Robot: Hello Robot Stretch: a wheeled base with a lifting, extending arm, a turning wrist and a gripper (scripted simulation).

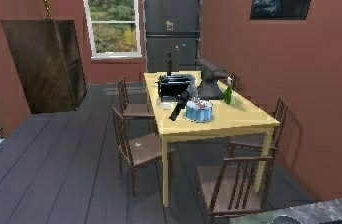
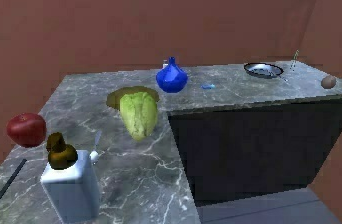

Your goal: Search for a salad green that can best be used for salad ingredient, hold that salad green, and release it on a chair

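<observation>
A pale green leafy head, the salad green (image 2: 139, 113), lies on a grey marble counter (image 2: 109, 160) in the arm side view, near the counter's middle. Wooden chairs stand around a yellow table (image 1: 241, 120) in the forward view: one chair (image 1: 137, 150) at the table's left side, another chair (image 1: 234, 185) at its near end, one more chair (image 1: 131, 102) farther back on the left.
On the counter sit a red apple (image 2: 26, 129), a white box with a brown top (image 2: 69, 182), a blue vase (image 2: 171, 77), a bowl (image 2: 264, 70) and a small brown ball (image 2: 328, 82). The table bears a toaster-like dark appliance (image 1: 175, 87), a blue-and-white cake (image 1: 199, 111) and a green bottle (image 1: 227, 95). A dark fridge (image 1: 173, 35) stands behind.
</observation>
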